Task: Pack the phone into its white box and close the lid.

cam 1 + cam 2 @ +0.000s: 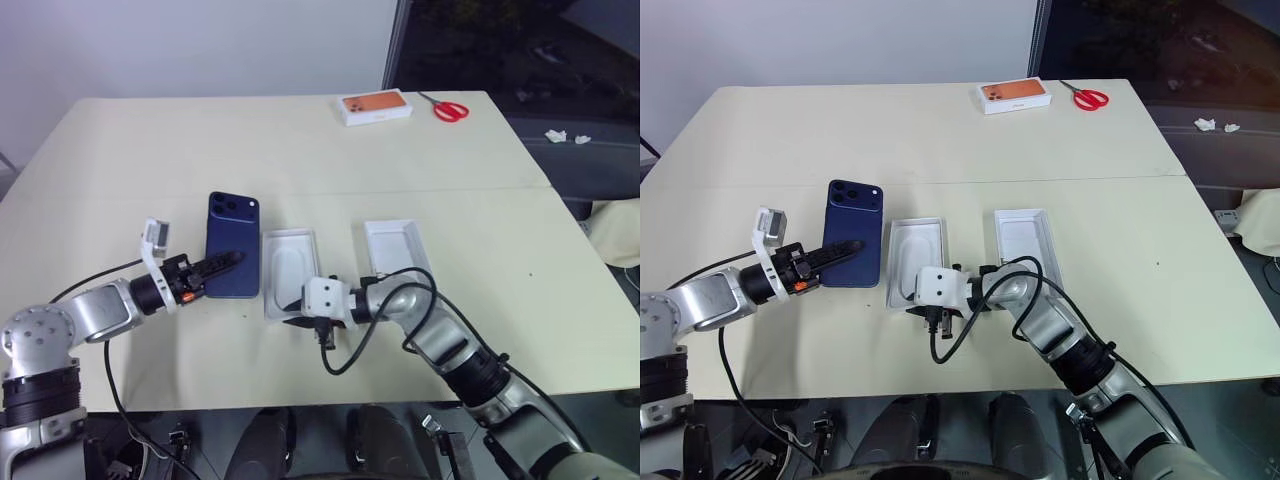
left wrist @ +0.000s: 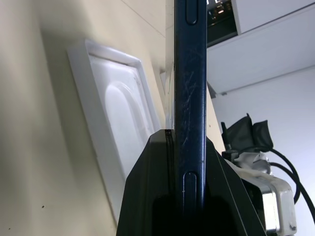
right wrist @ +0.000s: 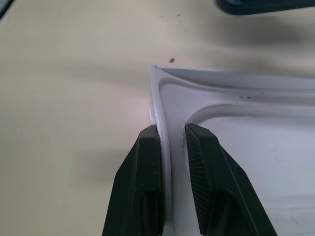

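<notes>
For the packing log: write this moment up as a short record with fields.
phone: dark blue, clamped edge-on in the left pincer
white insert with oval recess: flat on the table, right of the phone, its near rim between the fingers of the right pincer
open white shell: right of the insert, hollow side up
far edge: white box with orange top, red scissors

Orange-topped box [image 1: 375,107], red scissors [image 1: 450,108], cream table [image 1: 200,140]

Silver-grey arms, black cables, white wrist blocks, black ribbed fingers [image 3: 204,162].
</notes>
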Available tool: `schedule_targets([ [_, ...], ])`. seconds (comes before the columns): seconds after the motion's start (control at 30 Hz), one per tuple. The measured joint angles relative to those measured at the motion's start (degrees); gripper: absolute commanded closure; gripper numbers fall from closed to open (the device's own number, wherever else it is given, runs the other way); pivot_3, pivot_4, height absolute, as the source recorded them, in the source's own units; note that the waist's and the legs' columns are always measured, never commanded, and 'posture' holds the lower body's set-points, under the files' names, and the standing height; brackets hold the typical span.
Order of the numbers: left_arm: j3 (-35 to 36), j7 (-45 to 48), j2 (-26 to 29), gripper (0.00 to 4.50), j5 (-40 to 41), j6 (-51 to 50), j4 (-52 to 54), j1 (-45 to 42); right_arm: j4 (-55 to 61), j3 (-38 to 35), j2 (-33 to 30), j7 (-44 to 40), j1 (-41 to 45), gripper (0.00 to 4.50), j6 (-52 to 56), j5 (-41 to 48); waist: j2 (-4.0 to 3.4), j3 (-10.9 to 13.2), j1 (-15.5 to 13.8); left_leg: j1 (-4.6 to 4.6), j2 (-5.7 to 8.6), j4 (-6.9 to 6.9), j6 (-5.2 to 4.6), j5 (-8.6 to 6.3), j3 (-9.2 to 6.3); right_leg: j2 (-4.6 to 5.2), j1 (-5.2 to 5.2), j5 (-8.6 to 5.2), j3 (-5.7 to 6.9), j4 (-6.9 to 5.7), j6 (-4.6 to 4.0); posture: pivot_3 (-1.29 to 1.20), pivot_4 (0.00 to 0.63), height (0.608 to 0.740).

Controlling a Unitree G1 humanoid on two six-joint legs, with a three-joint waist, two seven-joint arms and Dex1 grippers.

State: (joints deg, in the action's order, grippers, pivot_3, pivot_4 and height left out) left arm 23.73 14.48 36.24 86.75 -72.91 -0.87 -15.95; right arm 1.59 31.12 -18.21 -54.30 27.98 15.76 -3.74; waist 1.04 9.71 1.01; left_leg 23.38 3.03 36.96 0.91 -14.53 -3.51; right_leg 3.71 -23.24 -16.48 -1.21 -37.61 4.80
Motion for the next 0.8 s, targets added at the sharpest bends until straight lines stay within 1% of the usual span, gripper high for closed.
schedule_targets([
  [0.1, 0.00, 0.00, 0.00, 4.50, 0.00, 0.02, 0.00, 0.01, -0.79, 0.20, 2.05, 1.50, 0.40, 3.85, 1.28, -0.68, 0.00, 0.00, 0.02, 0.00, -0.01, -0.01, 0.02, 0.01, 0.00, -0.01, -0.02, 0.00, 0.00, -0.02, 0.00, 0.00, 0.150, 0.740],
  [0.2, 0.00, -0.01, 0.00, 4.50, 0.00, 0.05, 0.00, 0.03, -0.86, 0.23, 2.41, 1.70, 0.53, 3.85, 1.92, -0.79, 0.00, 0.00, 0.01, 0.00, 0.00, 0.00, 0.02, 0.01, 0.00, -0.01, -0.07, 0.00, 0.00, -0.02, 0.00, 0.00, 0.150, 0.740],
  [0.23, 0.00, -0.03, -0.01, 4.50, 0.00, 0.06, 0.01, 0.08, -0.87, 0.27, 2.41, 1.69, 0.55, 3.53, 1.88, -0.90, 0.00, 0.00, 0.00, -0.01, 0.00, 0.00, 0.02, 0.01, 0.00, -0.01, -0.07, 0.00, 0.00, -0.02, 0.00, 0.00, 0.150, 0.740],
  [0.33, 0.00, -0.48, -0.21, 4.50, 0.02, 0.11, 0.43, 0.24, -0.94, 0.07, 2.67, 1.44, 0.79, 2.33, 2.29, -0.53, -0.01, -0.01, 0.02, 0.00, 0.00, -0.01, 0.01, 0.01, 0.00, -0.01, -0.05, 0.00, 0.00, -0.02, 0.00, 0.00, 0.150, 0.740],
  [0.37, -0.01, -0.56, -0.31, 4.50, 0.09, 0.11, 0.89, 0.37, -1.19, 0.39, 2.76, 1.14, 0.79, 1.82, 2.57, -0.47, -0.01, 0.00, -0.03, 0.00, 0.00, -0.01, 0.01, 0.01, 0.00, -0.01, -0.06, 0.00, 0.00, -0.02, 0.00, 0.00, 0.150, 0.740],
  [0.4, -0.01, -0.61, -0.31, 4.50, 0.13, 0.11, 1.08, 0.50, -1.25, 0.61, 2.82, 0.84, 0.78, 1.20, 2.68, -0.45, -0.02, 0.00, -0.07, 0.00, 0.00, -0.01, 0.01, 0.01, 0.00, 0.00, -0.07, 0.00, -0.01, -0.02, 0.00, 0.00, 0.150, 0.740],
  [0.43, -0.01, -0.66, -0.30, 4.50, 0.13, 0.12, 1.09, 0.53, -1.25, 0.73, 2.69, 0.49, 0.73, 0.81, 2.72, -0.44, -0.02, 0.00, -0.09, 0.00, 0.01, -0.01, 0.01, 0.01, 0.00, 0.00, -0.07, 0.00, -0.01, -0.02, 0.00, 0.00, 0.150, 0.740],
  [0.57, 0.02, -0.79, -0.27, 4.50, 0.15, 0.13, 1.09, 1.26, -1.15, 0.06, 2.26, -0.80, 0.65, 0.81, 4.52, 1.23, -0.01, 0.00, -0.21, 0.01, 0.01, 0.00, 0.01, 0.00, 0.00, 0.01, -0.06, 0.00, -0.01, -0.01, 0.00, 0.00, 0.150, 0.740],
  [0.7, 0.02, -0.81, -0.22, 4.50, 0.14, 0.18, 1.09, 1.29, 1.13, -3.93, 2.16, -3.70, 0.74, 0.81, 10.70, 7.59, -0.02, 0.00, -0.22, 0.04, 0.01, -0.01, 0.00, 0.00, 0.00, 0.01, -0.02, 0.00, -0.01, -0.01, 0.00, 0.00, 0.150, 0.740],
  [0.8, 0.02, -0.79, -0.17, 4.50, 0.14, 0.24, 1.08, 1.28, 2.97, -7.19, 2.40, -4.64, 2.31, 0.81, 15.01, 12.31, -0.02, 0.01, -0.06, 0.04, 0.00, -0.02, 0.00, 0.00, 0.00, 0.01, -0.01, 0.00, -0.01, -0.02, 0.00, 0.00, 0.150, 0.740],
])
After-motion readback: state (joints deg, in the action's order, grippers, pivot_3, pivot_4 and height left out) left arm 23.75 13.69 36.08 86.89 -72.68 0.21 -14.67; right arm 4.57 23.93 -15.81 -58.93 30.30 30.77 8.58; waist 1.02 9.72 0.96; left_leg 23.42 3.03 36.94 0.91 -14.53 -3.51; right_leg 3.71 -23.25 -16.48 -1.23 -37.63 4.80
